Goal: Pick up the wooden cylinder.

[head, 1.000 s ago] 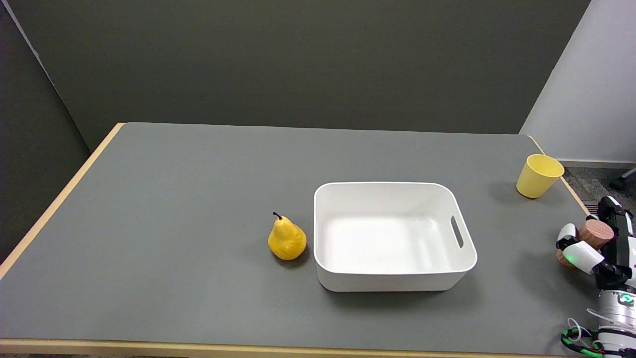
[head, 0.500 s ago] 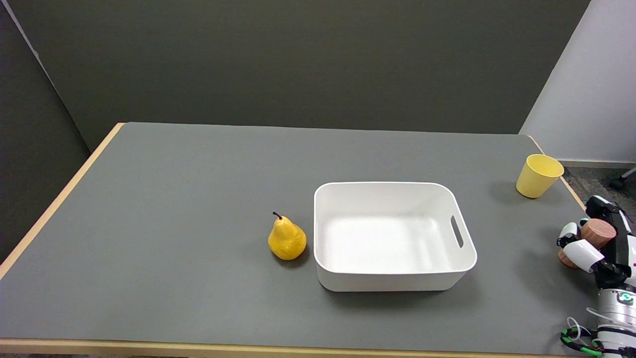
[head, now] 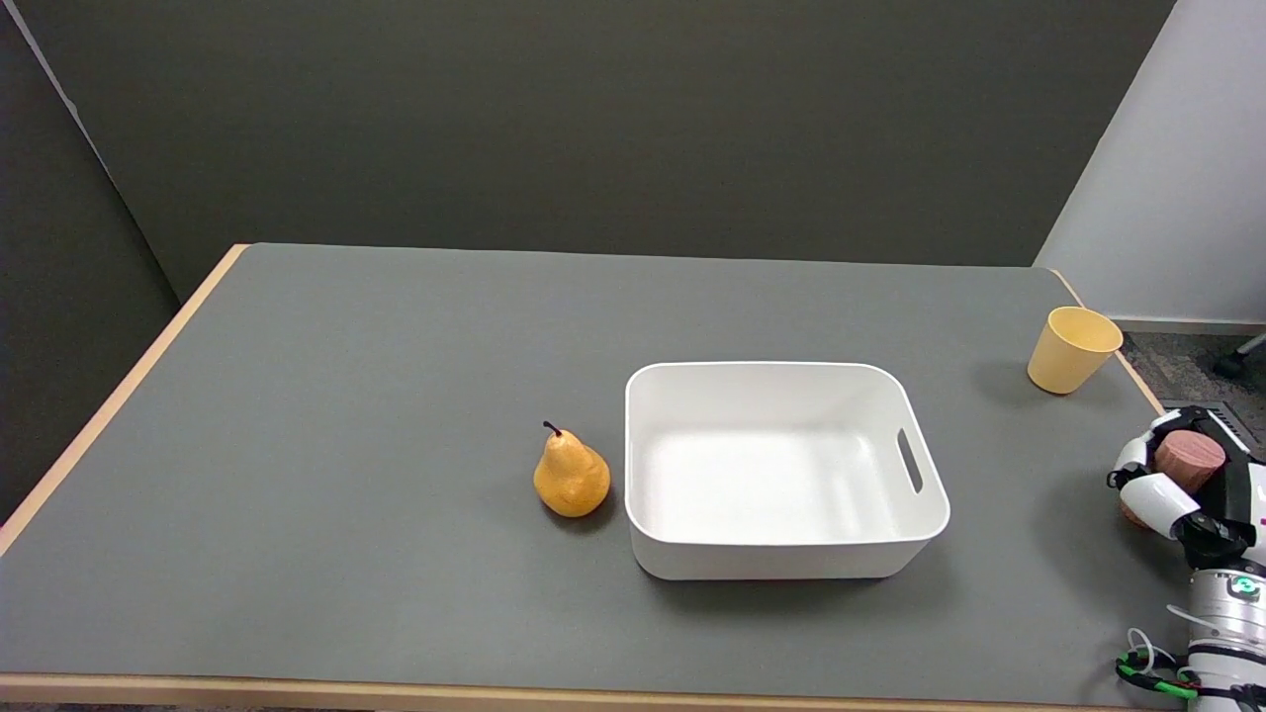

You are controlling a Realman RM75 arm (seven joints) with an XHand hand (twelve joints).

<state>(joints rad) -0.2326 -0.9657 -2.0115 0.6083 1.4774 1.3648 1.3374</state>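
Observation:
The wooden cylinder [head: 1185,462] is a short, light brown piece at the far right of the table, tilted with its round end face up and to the right. My right hand [head: 1187,489] is wrapped around it, white fingers [head: 1157,499] crossing its front and the thumb side behind. The cylinder's lower end shows just below the fingers, close to the table top; whether it touches the surface I cannot tell.
A white rectangular bin [head: 781,470] with a side handle slot stands in the middle. A yellow pear [head: 570,477] stands just left of it. A yellow cup [head: 1071,349] stands near the right edge of the grey table [head: 396,396], behind my hand.
The hand's fingers have closed in further around the cylinder. The thumb side has curled in behind it, and the cylinder's tilt looks about the same.

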